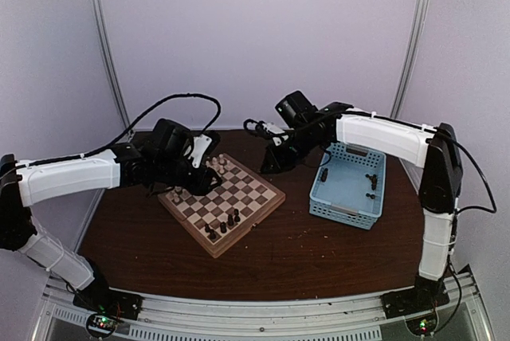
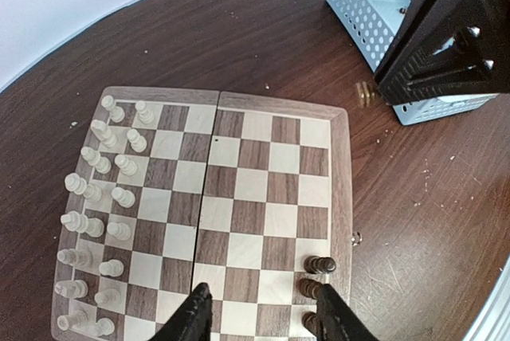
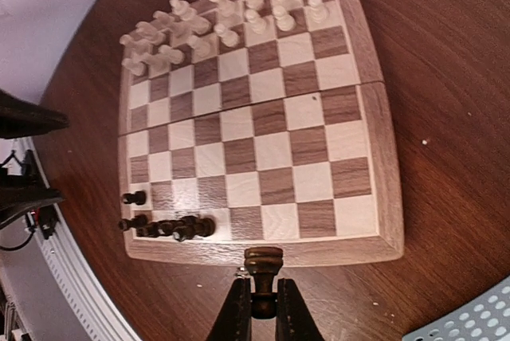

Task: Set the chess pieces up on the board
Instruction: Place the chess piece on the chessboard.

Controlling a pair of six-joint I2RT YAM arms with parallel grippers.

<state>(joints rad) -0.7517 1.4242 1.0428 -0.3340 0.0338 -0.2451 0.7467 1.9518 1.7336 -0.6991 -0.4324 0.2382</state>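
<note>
Right end effector (image 3: 263, 299) clamps a dark piece (image 3: 263, 264); I should set it upright on the board (image 3: 388, 158), centred in its square.

Board (image 1: 239, 190) lies mid-table (image 1: 319, 257), basket (image 1: 343, 212) to its right. Two rows of pieces (image 2: 122, 196) line its far-left edge; several more pieces (image 1: 230, 220) stand along its near-right edge.

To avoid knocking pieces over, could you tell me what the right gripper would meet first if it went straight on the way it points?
Probably the board's border, just ahead of the dark piece held by the right gripper; the placed dark pieces stand off to the side, though depth is unclear.
</note>
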